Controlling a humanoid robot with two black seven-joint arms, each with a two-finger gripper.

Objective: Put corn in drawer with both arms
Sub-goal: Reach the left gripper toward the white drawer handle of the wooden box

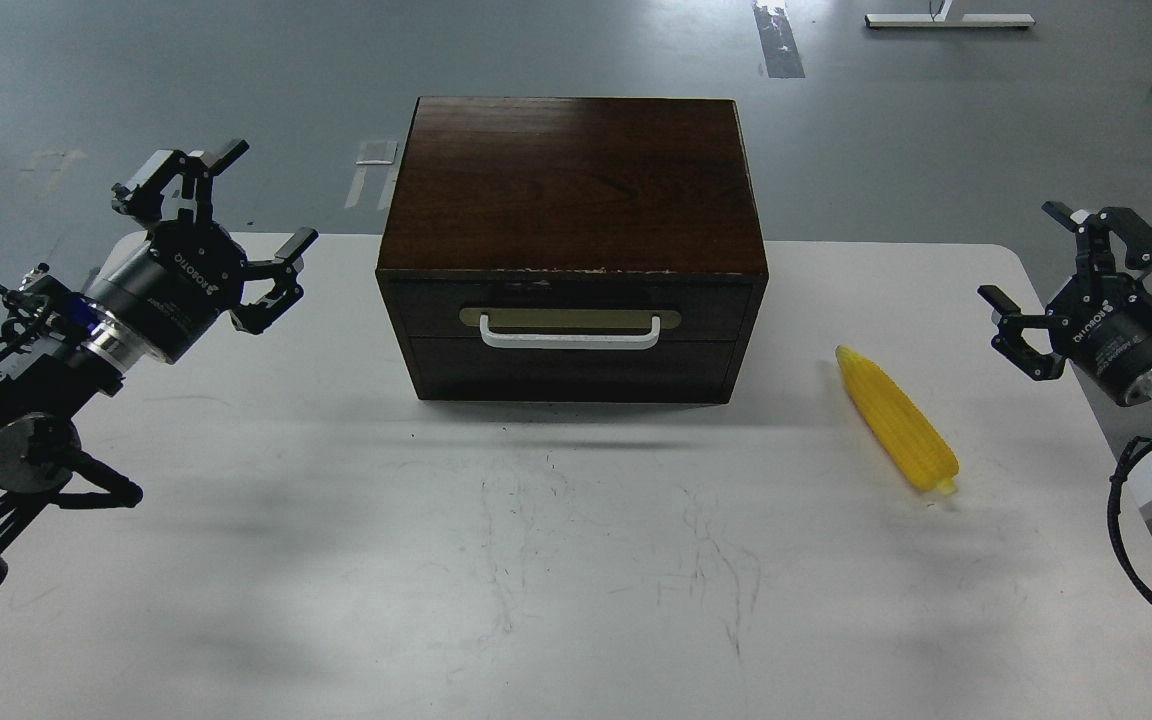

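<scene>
The yellow corn (897, 419) lies on the white table, right of the dark brown box, its thin end pointing toward the box. The drawer (570, 311) is pushed fully in; its white bar handle (570, 334) faces me. My left gripper (254, 197) hovers open to the left of the box, higher than the drawer, with nothing between its fingers. Near the table's right edge, my right gripper (1026, 252) is open too, empty, right of the corn and well apart from it.
The box (573, 170) stands at the back middle of the white table (496, 560). A plain handleless panel (572, 370) sits below the drawer. Grey floor lies beyond the table's far edge.
</scene>
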